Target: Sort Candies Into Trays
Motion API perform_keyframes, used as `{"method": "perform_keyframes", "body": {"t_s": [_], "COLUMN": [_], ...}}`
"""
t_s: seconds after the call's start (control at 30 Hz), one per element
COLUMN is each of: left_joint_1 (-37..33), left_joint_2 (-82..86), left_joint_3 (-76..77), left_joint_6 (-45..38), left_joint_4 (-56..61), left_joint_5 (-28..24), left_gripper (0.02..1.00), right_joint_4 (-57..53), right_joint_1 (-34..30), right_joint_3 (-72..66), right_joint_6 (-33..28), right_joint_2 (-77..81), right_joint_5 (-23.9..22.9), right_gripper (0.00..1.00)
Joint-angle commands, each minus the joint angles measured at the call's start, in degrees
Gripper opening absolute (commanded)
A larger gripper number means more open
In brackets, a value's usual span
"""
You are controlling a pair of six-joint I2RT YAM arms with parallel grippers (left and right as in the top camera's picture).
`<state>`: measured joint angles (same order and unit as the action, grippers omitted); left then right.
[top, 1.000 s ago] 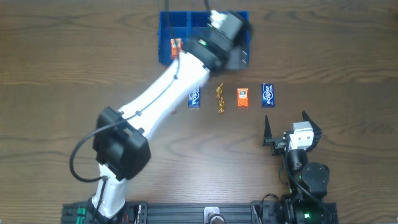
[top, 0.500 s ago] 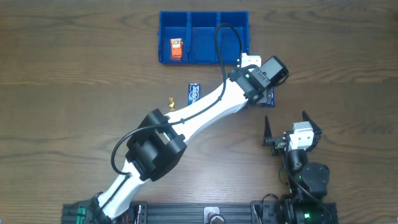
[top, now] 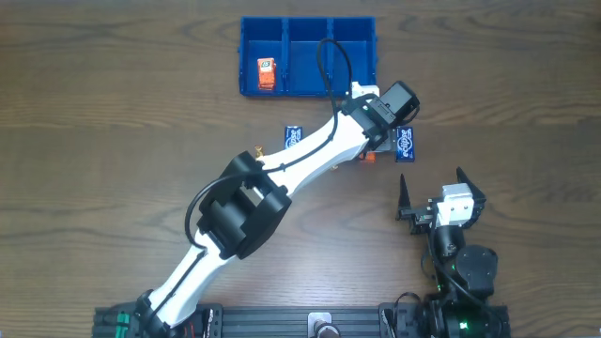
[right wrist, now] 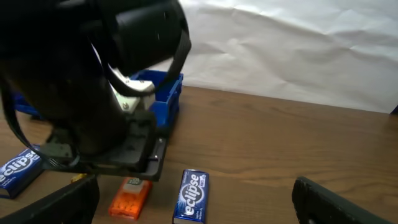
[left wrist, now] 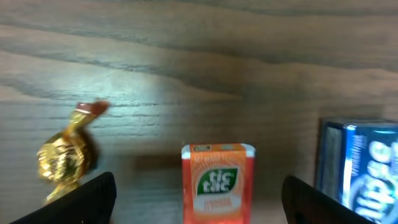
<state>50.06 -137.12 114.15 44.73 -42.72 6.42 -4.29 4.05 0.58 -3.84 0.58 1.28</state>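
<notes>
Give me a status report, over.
Left gripper open over orange candy box. Right gripper open, near its base. Gold candy and blue pack flank box, not touching.

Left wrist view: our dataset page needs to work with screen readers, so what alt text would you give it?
An orange candy box lies on the wooden table, centred between the fingers of the open left gripper. A gold-wrapped candy lies to one side of it and a blue gum pack to the other, both apart from it.
</notes>
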Motion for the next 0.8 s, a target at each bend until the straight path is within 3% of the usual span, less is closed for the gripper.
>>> {"method": "perform_keyframes", "body": {"t_s": [0.03,0.57,0.8], "left_joint_1": [-0.2,0.7,0.8], "left_joint_2": [-2.0,-2.6,-3.3], "left_joint_3": [0.7,0.7,0.7], "left_joint_6": [-1.7,-4.0,-4.0], "left_joint_4": [1.0,0.2,0.3], "left_joint_5": [-1.6,-1.2,-1.5], "left_gripper": [0.847,0.759,0.595], "right_joint_4": [-0.4,-0.4,-0.3], "right_joint_1": [0.0,0.0,0.0], "right_joint_3": [-0.1,-0.2,-0.1], "right_joint_6": [-0.7,-0.7,-0.7], "right_joint_2": [-0.4,-0.4,-0.4], "right_joint_5": [-0.2,-0.2,-0.2], "right_gripper": [0.998,0.998,0.998]}}
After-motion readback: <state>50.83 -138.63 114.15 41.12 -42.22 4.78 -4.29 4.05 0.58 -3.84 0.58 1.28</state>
